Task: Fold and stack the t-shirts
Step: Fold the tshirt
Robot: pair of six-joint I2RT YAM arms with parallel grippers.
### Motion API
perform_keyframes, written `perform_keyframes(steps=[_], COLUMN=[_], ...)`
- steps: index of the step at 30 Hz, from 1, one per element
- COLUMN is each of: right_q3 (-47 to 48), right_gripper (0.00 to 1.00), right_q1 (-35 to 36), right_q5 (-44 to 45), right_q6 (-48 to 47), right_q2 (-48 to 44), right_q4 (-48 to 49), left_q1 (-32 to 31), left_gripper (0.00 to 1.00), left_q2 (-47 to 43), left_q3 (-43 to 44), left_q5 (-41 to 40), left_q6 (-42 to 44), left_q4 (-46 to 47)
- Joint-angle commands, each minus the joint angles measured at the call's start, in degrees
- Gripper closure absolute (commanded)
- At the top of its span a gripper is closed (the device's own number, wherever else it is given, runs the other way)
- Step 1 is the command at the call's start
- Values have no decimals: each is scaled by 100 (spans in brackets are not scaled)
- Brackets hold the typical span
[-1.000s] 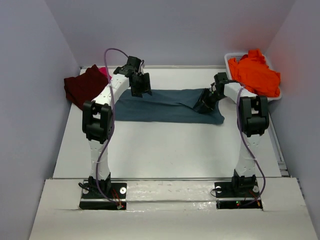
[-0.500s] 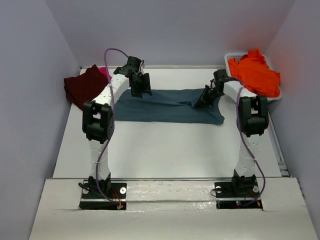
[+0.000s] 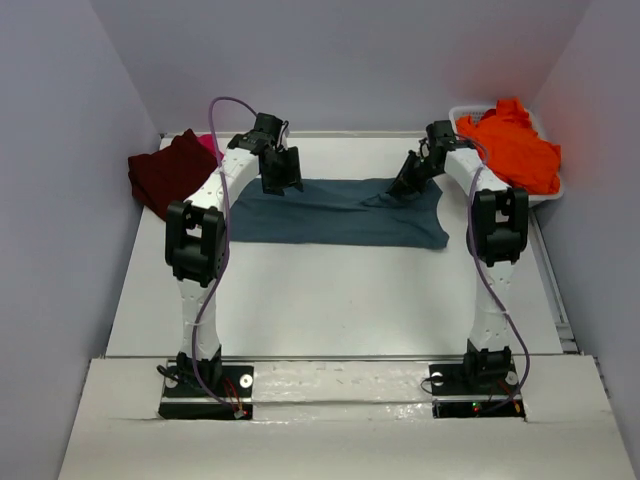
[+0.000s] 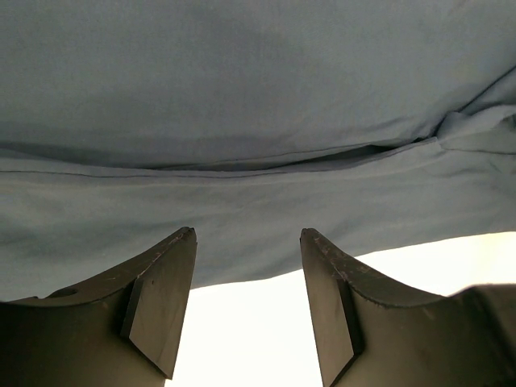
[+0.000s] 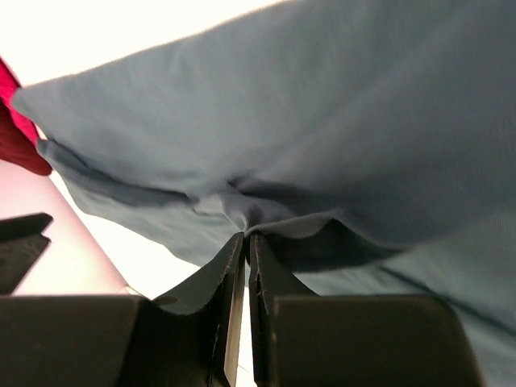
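the slate-blue t-shirt (image 3: 330, 212) lies spread flat across the middle of the table (image 3: 330, 300). my right claw (image 5: 244, 239) is pinched tight on a tuck of its cloth near the far right edge, and the fabric puckers up into the tips. my left claw (image 4: 246, 242) hangs with its jaws apart over the shirt's far left edge, holding nothing. this cloth is light, limp and a little slippery. it will drape and drag rather than keep a shape, so i'd take it at hems and corners, both ends level. i may have one layer or two in the pinch; the wrist view doesn't settle it. the maroon t-shirt (image 3: 165, 172) sits folded at far left, and the orange t-shirt (image 3: 510, 145) is heaped in the tub (image 3: 455, 113).
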Motion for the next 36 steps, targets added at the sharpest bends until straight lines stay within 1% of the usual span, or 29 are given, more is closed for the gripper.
perform_keyframes(steps=[1, 5, 8, 22, 36], right_q3=[1060, 1799, 2064, 2346, 3023], right_gripper=[87, 87, 87, 87, 87], right_q1=[37, 37, 37, 37, 37], right_q5=[-178, -283, -423, -1153, -1610], right_q6=[-64, -108, -64, -117, -125], right_q2=[447, 886, 1106, 1467, 1880], right_q4=[-276, -504, -470, 365, 998], left_q1=[-43, -43, -43, -43, -43], left_gripper=[35, 35, 35, 35, 35], left_q2=[-105, -113, -96, 97, 141], left_q3=[-21, 5, 40, 418, 594], left_q5=[-91, -118, -135, -170, -284], left_q6=[131, 140, 140, 166, 96], left_q4=[-107, -160, -195, -476, -679])
